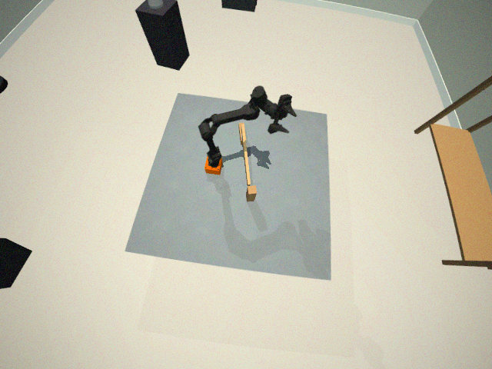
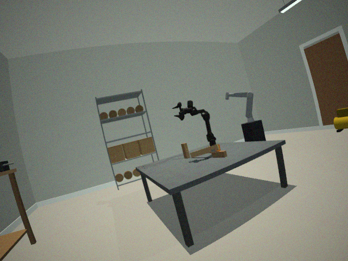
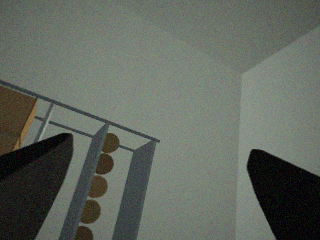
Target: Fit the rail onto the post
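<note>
The long wooden rail [image 1: 246, 158] [image 2: 203, 151] lies on the grey table [image 1: 178, 218] [image 2: 253, 148]. Its far end is at the low footboard block [image 1: 250, 194] [image 2: 220, 153]. Its near end is by the foot of the short upright post [image 1: 240, 128] [image 2: 185, 150]. The pegs and holes are too small to make out. My gripper [image 1: 289, 122] [image 2: 174, 111] [image 3: 163, 150] is open and empty. It hangs high above the table, off to one side of the post, well clear of the rail. The wrist view shows only my two dark fingers against the wall and a shelf.
The arm's orange base [image 1: 213, 165] stands beside the rail's middle. A metal shelf [image 2: 126, 135] [image 3: 95, 165] with boxes and discs stands by the wall. A grey arm on a black pedestal [image 2: 253, 130] [image 1: 162, 31] stands beyond the table. A wooden bench [image 1: 460, 191] is at the right.
</note>
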Motion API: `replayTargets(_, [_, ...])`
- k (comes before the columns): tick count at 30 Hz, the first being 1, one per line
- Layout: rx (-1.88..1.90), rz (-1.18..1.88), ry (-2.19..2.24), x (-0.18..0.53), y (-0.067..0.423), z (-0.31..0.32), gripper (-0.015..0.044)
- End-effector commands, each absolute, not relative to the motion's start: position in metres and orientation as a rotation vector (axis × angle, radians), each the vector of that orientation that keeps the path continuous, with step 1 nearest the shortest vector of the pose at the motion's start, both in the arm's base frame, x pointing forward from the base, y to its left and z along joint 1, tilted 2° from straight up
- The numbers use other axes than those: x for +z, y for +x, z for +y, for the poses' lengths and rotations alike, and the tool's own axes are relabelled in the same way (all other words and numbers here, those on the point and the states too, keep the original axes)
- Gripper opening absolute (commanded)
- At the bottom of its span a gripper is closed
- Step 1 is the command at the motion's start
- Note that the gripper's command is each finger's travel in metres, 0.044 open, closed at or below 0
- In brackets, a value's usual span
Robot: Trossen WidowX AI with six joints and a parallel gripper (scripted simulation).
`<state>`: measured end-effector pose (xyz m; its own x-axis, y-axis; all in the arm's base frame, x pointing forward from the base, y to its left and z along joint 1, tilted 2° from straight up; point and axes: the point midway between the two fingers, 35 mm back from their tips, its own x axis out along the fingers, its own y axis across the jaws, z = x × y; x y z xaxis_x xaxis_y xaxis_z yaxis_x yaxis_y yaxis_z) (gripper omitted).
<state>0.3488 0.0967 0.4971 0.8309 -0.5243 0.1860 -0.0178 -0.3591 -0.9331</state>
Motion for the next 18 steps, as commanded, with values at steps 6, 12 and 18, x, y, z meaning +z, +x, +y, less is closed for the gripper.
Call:
replayTargets(6, [-0.454,0.402,-2.03,0.465,0.375,0.098,0.044])
replayTargets(12, [-0.152,0.427,-2.238,0.386,0.412,0.09,0.044])
replayTargets(18, [0.249,0.502,-2.317,0.293,0.42,0.069,0.044])
